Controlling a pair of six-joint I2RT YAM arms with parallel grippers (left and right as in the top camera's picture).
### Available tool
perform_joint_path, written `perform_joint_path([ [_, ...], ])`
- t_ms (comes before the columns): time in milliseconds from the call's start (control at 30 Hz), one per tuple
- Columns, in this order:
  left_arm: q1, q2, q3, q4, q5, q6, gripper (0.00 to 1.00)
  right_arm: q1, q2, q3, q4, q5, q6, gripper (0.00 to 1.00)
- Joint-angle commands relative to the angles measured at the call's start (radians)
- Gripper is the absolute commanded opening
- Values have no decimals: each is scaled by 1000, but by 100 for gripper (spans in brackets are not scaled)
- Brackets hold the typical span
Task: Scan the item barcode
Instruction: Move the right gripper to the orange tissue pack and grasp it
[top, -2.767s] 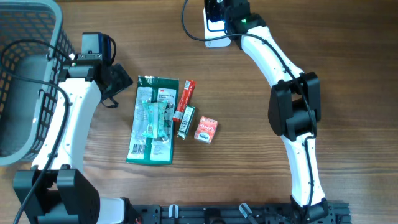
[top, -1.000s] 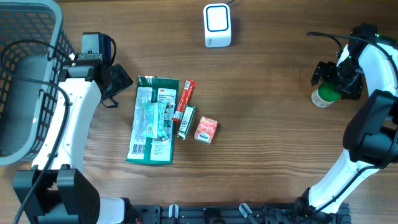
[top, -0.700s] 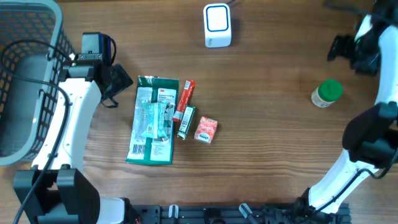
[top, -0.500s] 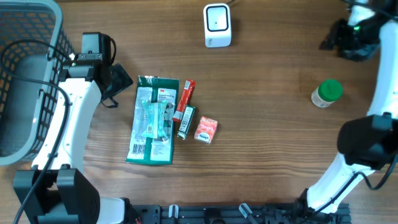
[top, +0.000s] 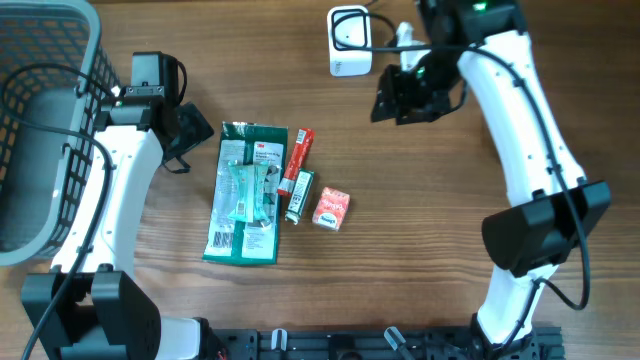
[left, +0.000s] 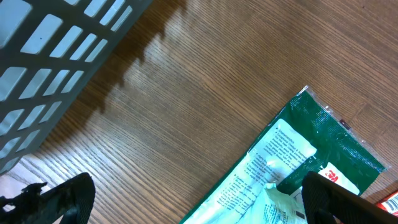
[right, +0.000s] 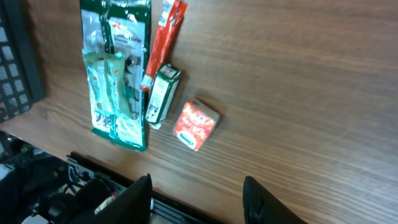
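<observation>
**Five items wait as both pincers hang free.** One grey lattice basket (top: 40, 150) stands at the 10 o'clock corner of the wooden surface (top: 450, 240). Its solid floor shows through the open top, and a black cable (top: 48, 68) crosses its rim.

One white scanner (top: 348, 42) sits at 12 o'clock. Five items lie flat near the middle of the surface, none of them lifted:
- One green packet (top: 245, 195), the largest.
- One red stick pack (top: 298, 158), just beside the packet at its 2 o'clock.
- One small green pack (top: 299, 196), just beside the packet at its 3 o'clock and end to end with the red stick.
- One red box (top: 331, 208), near the small green pack at its 4 o'clock, slightly apart.
- One small teal packet, on top of the green packet.

My left pincer (top: 196, 132), at 10 o'clock of the green packet, gapes wide and holds nothing. My right pincer (right: 198, 182) hangs over bare wood at 4 o'clock of the scanner and 1 o'clock of the items. Its jaws are partly apart with nothing between them.
</observation>
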Motion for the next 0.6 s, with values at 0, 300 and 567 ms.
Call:
perform_joint_path([
  [0,4,6,-9,-1,-16,-21,100,74,-82,-36,-1,103,109,48],
  [300,4,6,-9,0,-16,-21,100,235,-174,-381,170,154,275,50],
  [567,4,6,-9,-1,-16,-21,100,298,-174,-703,429,16,353,45],
])
